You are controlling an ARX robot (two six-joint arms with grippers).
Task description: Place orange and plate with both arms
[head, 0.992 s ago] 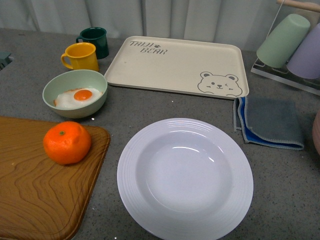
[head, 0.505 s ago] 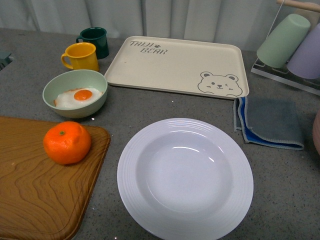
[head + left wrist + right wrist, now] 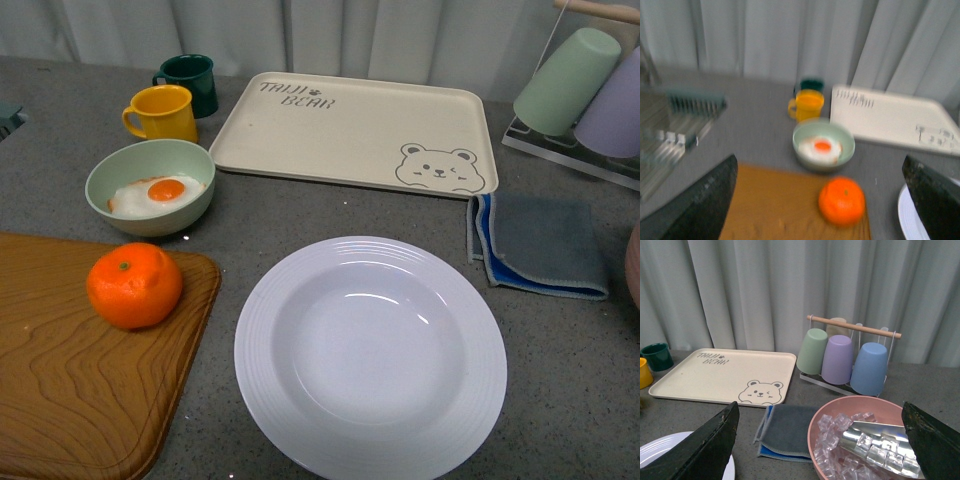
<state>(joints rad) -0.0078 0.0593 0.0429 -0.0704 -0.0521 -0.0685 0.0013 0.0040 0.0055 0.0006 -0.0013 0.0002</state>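
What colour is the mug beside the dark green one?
Yellow; the mug shows best in front view.

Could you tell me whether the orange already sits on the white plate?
No, the round orange fruit rests on the brown wooden board, beside the glossy white plate.

- The cream tray [image 3: 350,130] carries dark lettering [image 3: 295,95] in its far left corner: "BEAR" reads clearly, and the word above it looks like "TAIJI".
- In the blurred left wrist view, the same lettering is unreadable.
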